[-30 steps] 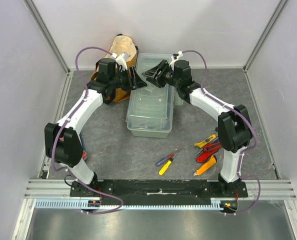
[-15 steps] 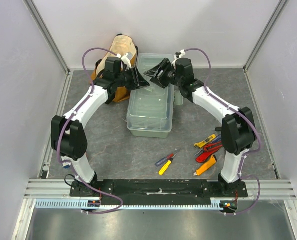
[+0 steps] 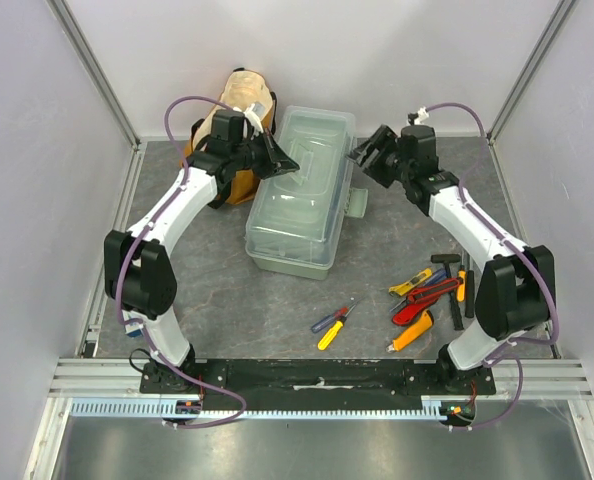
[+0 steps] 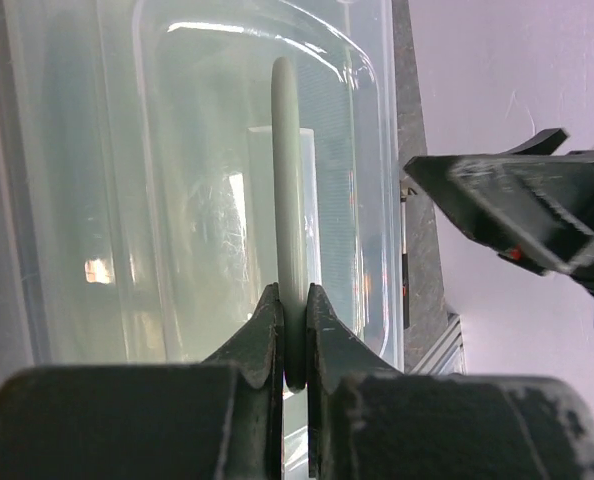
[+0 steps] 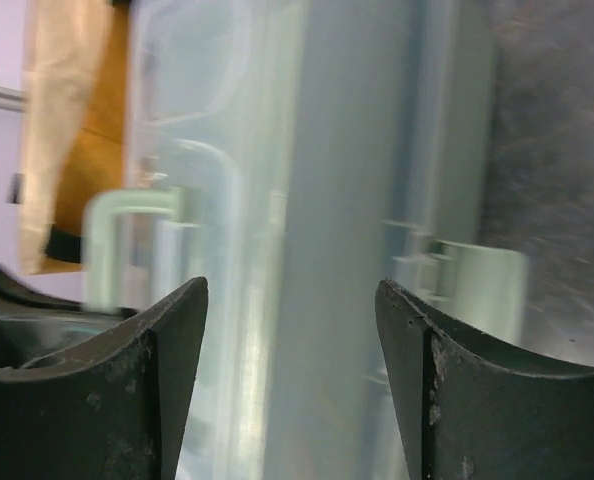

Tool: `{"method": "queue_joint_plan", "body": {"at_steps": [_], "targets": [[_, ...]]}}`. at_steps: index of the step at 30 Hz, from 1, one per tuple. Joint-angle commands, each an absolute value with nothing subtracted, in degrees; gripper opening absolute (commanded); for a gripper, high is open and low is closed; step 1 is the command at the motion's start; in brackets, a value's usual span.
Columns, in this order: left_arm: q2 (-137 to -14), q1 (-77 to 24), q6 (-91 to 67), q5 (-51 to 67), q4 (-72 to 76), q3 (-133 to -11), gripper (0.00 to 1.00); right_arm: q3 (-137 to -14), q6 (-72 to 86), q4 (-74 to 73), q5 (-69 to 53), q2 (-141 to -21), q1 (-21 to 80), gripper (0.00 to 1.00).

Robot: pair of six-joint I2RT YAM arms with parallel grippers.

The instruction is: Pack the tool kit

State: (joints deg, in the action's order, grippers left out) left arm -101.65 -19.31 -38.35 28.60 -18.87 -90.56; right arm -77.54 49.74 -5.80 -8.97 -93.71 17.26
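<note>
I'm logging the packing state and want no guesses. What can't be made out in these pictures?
- Top view: inside the toolbox; its hazy lid hides the contents.
- Top view: the tool pile; pieces overlap, too small to name each.
- Right wrist view: the green side piece; motion blur, latch or tab unclear.
- Left wrist view: lower end of the handle; the left gripper, shut on it, covers it.

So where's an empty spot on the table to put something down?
Biggest bare patch: near left, between the left arm, the toolbox and the screwdriver. A smaller one lies between the toolbox and the right arm. Crowded: the tool pile, near right.
</note>
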Motion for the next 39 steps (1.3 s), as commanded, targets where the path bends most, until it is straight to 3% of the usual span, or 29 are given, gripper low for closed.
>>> {"method": "queue_joint_plan", "body": {"at_steps": [1, 17, 25, 34, 39], "targets": [[-98.88, -19.25, -36.83, 29.45, -16.88, -96.50, 0.02, -70.77, 43.25, -8.26, -9.05, -91.23, 15.38, 0.76], [-94.57, -18.28, -36.48, 23.91, -18.72, -103.18, 0.02, -62.93, 38.23, -4.57, -16.61, -92.81, 14.77, 0.72], [-93.25, -16.44, -36.13, 23.20, -19.16, -102.31, 0.02, -65.22, 37.27, -12.21, -17.67, -95.10, 16.26, 0.71], [-92.64, -16.35, -36.21, 22.85, -18.98, -100.90, 0.02, -63.11, 33.49, -15.38, -18.02, -92.37, 18.37, 0.82], [-92.29, -15.91, -36.39, 22.85, -18.98, -100.81, 0.02, -63.81, 33.13, -17.40, -17.05, -94.74, 18.54, 0.71]]}}
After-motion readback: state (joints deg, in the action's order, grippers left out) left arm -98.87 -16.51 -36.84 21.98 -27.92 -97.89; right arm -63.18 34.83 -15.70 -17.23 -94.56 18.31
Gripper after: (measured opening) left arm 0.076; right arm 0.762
